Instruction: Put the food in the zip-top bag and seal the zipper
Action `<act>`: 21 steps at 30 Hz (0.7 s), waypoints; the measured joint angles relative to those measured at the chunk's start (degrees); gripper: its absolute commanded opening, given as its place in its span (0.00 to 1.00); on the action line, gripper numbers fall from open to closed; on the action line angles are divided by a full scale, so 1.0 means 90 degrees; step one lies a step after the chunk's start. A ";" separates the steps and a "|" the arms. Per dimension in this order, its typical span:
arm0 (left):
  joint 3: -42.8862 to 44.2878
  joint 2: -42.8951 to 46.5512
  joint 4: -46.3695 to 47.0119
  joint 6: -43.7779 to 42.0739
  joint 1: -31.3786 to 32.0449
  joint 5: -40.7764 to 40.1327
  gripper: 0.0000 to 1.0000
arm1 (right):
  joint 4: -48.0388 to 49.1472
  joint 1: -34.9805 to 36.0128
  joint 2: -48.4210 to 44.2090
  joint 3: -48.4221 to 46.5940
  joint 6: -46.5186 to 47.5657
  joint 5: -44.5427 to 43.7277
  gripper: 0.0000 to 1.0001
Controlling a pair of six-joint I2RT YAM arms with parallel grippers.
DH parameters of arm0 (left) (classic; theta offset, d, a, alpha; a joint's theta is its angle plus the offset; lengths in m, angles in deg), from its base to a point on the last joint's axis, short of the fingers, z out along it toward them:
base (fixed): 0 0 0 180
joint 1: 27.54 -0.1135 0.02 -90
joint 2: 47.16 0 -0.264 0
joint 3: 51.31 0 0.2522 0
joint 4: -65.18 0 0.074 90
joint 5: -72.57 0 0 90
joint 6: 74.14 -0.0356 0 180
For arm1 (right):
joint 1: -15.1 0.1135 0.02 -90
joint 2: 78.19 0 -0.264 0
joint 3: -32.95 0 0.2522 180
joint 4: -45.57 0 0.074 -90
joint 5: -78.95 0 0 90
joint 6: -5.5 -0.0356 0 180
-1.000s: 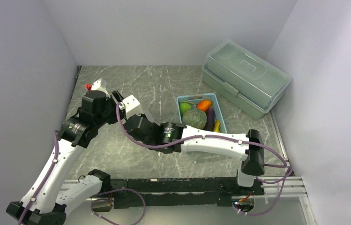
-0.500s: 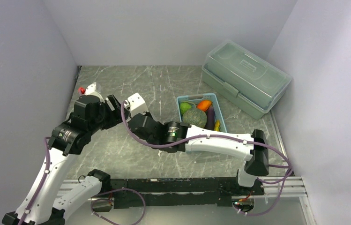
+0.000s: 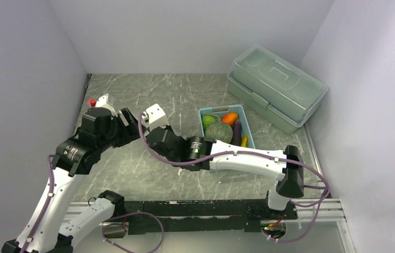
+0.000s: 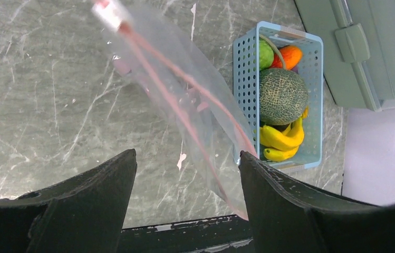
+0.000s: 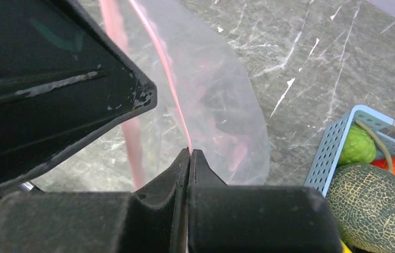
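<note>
from above, the left gripper [image 3: 130, 119] has drawn back toward the left wall over the last second and spread its jaws, while the right gripper [image 3: 146, 126] has edged forward; we judge this a release, leaving the bag on one arm, with loading not yet begun; we count two arms, one blue basket [image 3: 249, 133], one lidded box [image 3: 277, 87].

left wrist view: the jaws stand wide apart and grip nothing; the one zip-top bag [image 4: 195, 100] hangs slanted between them above the table [image 4: 37, 95], its pink zipper [image 4: 155, 79] parted into two lines; the food sits in the basket: one melon [image 4: 282, 96], one bunch of bananas [image 4: 282, 139], one lime-green fruit [image 4: 265, 54], one orange-red piece [image 4: 290, 55].

right wrist view: the right fingers are pressed together, pinching one lip of the zipper; we see no food inside the bag.
</note>
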 measured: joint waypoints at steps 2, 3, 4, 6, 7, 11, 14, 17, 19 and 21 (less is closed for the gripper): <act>0.0036 0.0000 -0.0027 0.0002 0.0000 0.0058 0.77 | 0.0017 -0.0041 0.0000 0.0002 0.0000 0.0002 0.00; 0.0044 0.0002 -0.0024 0.0005 0.0000 0.0083 0.77 | 0.0034 -0.0058 0.0000 0.0002 0.0000 0.0002 0.00; 0.0049 0.0007 -0.0029 0.0005 0.0000 0.0112 0.77 | 0.0051 -0.0080 0.0000 0.0002 0.0000 0.0002 0.00; 0.0049 0.0019 -0.0039 0.0007 0.0000 0.0165 0.77 | 0.0073 -0.0114 0.0000 0.0002 0.0000 0.0005 0.00; 0.0049 0.0029 -0.0049 0.0007 0.0000 0.0187 0.77 | 0.0083 -0.0126 0.0000 0.0002 0.0000 0.0005 0.00; 0.0049 0.0041 -0.0095 0.0007 0.0000 0.0204 0.77 | 0.0134 -0.0141 0.0000 0.0002 0.0000 0.0015 0.00; 0.0049 0.0005 -0.0092 0.0007 0.0000 0.0204 0.77 | 0.0155 -0.0141 0.0000 0.0002 0.0000 0.0041 0.00; 0.0049 -0.0104 -0.0034 0.0010 0.0000 0.0214 0.74 | 0.0177 -0.0138 0.0000 0.0002 0.0000 0.0104 0.00; 0.0049 -0.0211 0.0053 0.0010 0.0000 0.0245 0.71 | 0.0194 -0.0138 0.0000 0.0002 0.0000 0.0129 0.00; 0.0049 -0.0357 0.0136 0.0007 0.0000 0.0257 0.64 | 0.0206 -0.0138 0.0000 0.0002 -0.0002 0.0146 0.00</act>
